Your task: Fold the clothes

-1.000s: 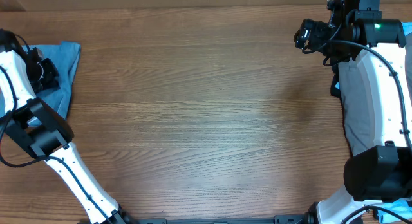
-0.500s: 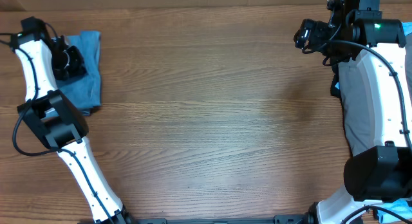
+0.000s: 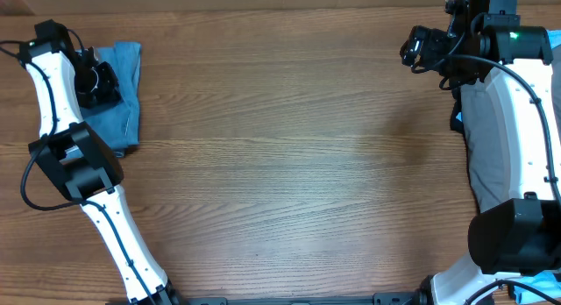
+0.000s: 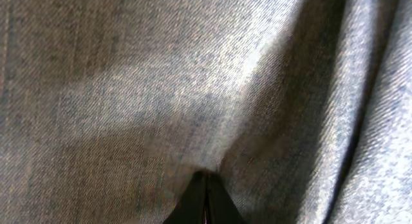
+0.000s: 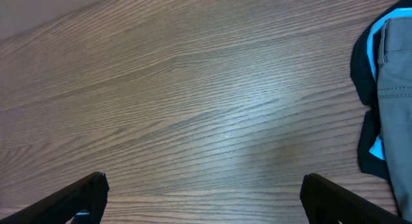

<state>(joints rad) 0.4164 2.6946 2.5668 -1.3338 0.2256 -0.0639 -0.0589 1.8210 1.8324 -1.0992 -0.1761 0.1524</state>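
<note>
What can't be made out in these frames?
Overhead: jeans partly covered by the left arm; shape unclear.
Left wrist: denim fills the frame; which part the shut left gripper pinches is unclear.
Right wrist: grey trousers and black garment cut off by the right edge.
Overhead: right arm covers them too.

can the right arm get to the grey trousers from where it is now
Probably yes. The right gripper is open and empty over bare table, and the grey trousers lie just off to its side, with nothing between them. A black and a bright blue garment border them.
</note>
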